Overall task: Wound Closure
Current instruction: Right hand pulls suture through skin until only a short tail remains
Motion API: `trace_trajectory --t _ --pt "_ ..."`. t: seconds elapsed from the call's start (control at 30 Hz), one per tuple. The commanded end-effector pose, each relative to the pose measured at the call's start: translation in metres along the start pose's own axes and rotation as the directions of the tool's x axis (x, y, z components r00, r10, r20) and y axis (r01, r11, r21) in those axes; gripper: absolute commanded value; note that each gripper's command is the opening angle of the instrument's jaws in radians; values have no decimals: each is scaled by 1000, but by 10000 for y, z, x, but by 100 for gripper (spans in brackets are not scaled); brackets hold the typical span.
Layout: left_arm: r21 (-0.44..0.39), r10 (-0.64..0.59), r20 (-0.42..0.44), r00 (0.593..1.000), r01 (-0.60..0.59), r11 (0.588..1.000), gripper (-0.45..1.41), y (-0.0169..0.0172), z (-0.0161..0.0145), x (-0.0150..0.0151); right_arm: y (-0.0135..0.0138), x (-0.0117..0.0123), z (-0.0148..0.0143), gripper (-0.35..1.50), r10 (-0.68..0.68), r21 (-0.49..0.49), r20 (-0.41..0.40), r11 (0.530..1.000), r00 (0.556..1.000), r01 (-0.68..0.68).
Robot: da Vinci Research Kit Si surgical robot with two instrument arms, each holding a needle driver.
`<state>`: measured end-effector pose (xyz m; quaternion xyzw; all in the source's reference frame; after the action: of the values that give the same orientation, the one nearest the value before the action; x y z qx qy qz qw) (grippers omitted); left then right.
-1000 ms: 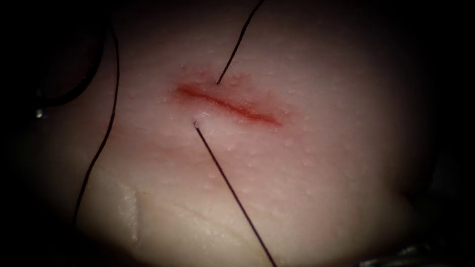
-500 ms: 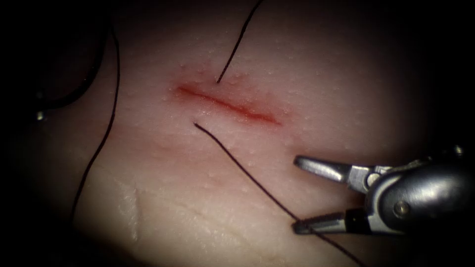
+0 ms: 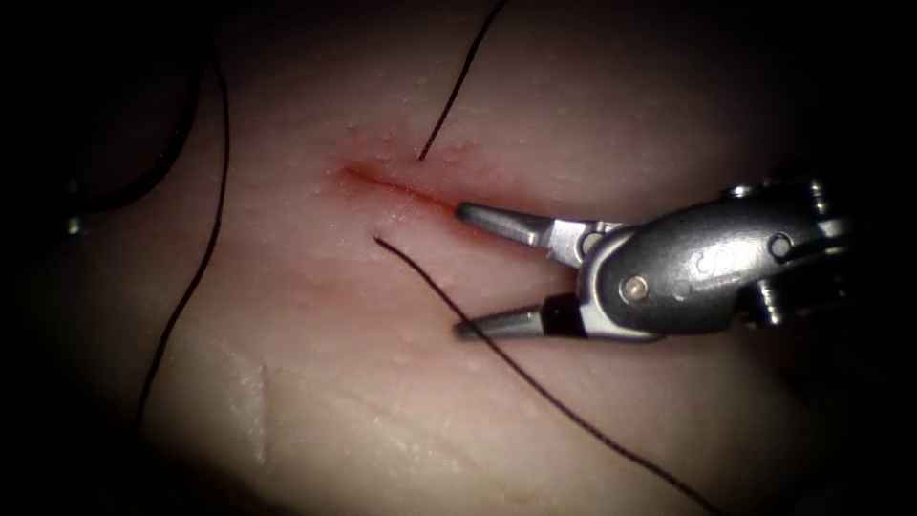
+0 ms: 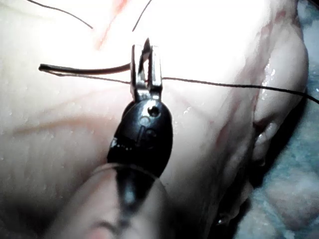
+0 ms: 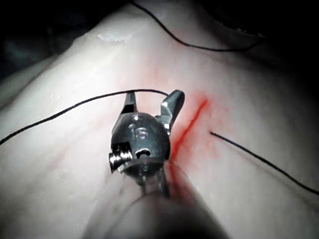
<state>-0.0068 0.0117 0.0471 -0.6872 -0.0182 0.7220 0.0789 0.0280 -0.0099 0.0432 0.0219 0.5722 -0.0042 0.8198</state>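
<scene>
The tissue (image 3: 315, 382) carries a red cut (image 3: 382, 183). One strand of dark thread (image 3: 457, 91) leaves the tissue just above the cut and runs up. Another strand (image 3: 573, 416) comes out just below the cut and trails to the lower right. My right tool (image 3: 461, 271) reaches in from the right, open and holding nothing: its upper jaw lies over the cut, its lower jaw touches the lower strand. The right wrist view shows this tool (image 5: 152, 102) open between thread and cut (image 5: 192, 124). In the left wrist view, the tool tip (image 4: 145, 67) sits at a thread strand (image 4: 224, 83).
A long loop of thread (image 3: 205, 248) hangs down the tissue's left side. A small bright glint (image 3: 74, 224) sits in the dark at the far left. The tissue's edge drops off beside blue-grey cloth (image 4: 294, 199).
My right tool came in from the lower right, open, and moved up and left to the cut. The lower strand went from straight to slack and curved.
</scene>
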Motion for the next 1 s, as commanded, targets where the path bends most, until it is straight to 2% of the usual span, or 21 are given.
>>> trace_trajectory --t 0.03,0.13,0.33,0.47,0.5,0.53,0.57,0.6,1.0 --pt "-1 -4 -1 1000 4 1000 -45 8 6 -6 -5 -5 17 133 -8 4 -2 1000 1000 8" --pt "-1 -4 -1 1000 4 1000 -45 8 5 -6 -6 -9 28 131 -13 7 -6 1000 1000 13" --pt "-1 -4 -1 1000 4 1000 -45 9 5 -5 -9 -11 31 123 -16 14 -15 1000 1000 16" --pt "-1 -4 -1 1000 4 1000 -45 9 6 -5 -8 -12 32 103 -16 13 -14 1000 1000 17" --pt "-1 -5 -1 1000 5 1000 -45 9 6 -5 -7 -13 33 93 -16 13 -14 1000 1000 17" --pt "-1 -5 -1 1000 5 1000 -45 8 6 -5 -7 -13 33 66 -17 17 -18 1000 1000 17" --pt "-2 -5 -1 1000 5 1000 -45 8 5 -5 -7 -13 32 -12 -18 27 -28 999 999 18" --pt "-2 -5 -1 1000 5 1000 -45 8 5 -5 -7 -13 32 -35 -19 36 -33 999 999 20" --pt "-2 -6 -2 1000 6 1000 -45 7 5 -4 -18 -5 13 -35 -34 66 -57 997 998 38"
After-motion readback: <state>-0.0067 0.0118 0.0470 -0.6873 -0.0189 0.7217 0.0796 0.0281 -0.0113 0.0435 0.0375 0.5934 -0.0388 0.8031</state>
